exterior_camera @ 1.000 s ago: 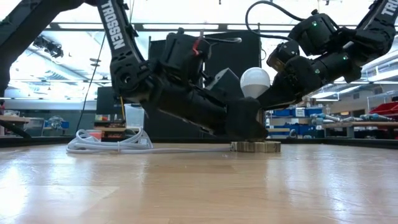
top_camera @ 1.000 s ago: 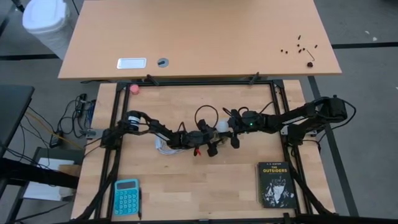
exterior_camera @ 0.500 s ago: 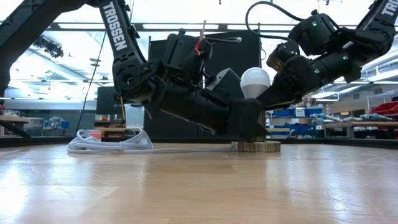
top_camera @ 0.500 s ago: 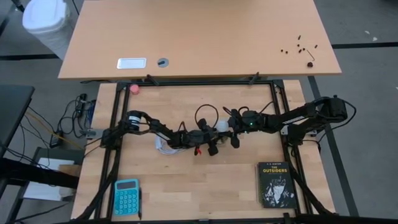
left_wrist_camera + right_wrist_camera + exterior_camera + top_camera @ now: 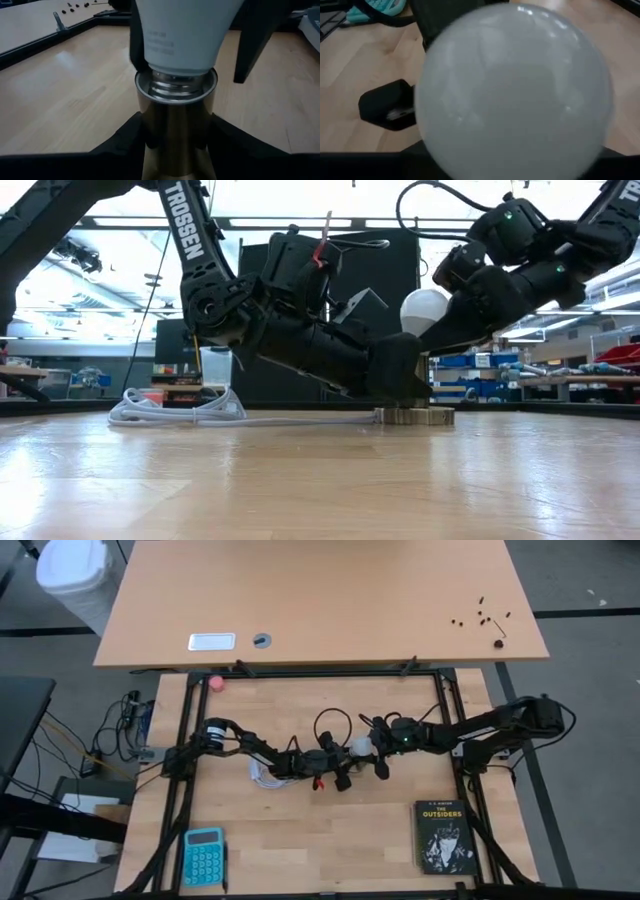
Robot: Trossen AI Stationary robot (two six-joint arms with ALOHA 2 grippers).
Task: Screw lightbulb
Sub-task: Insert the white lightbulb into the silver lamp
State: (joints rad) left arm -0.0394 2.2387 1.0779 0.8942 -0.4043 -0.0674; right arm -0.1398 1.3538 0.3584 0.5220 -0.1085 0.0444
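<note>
Left gripper [image 5: 395,380] clamped on socket [image 5: 176,125] mid-table. Bulb [image 5: 425,312] seated by its base in socket, tilted. Right gripper [image 5: 372,753] around globe beyond; cannot tell whether fingers grip. Cord [image 5: 170,410] coiled farther off.

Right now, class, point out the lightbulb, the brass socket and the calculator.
lightbulb [image 5: 424,309]: low view, on its white globe.
brass socket [image 5: 176,117]: left wrist view, on its metal barrel under the bulb.
calculator [image 5: 203,856]: high view, on its teal keypad face.
</note>
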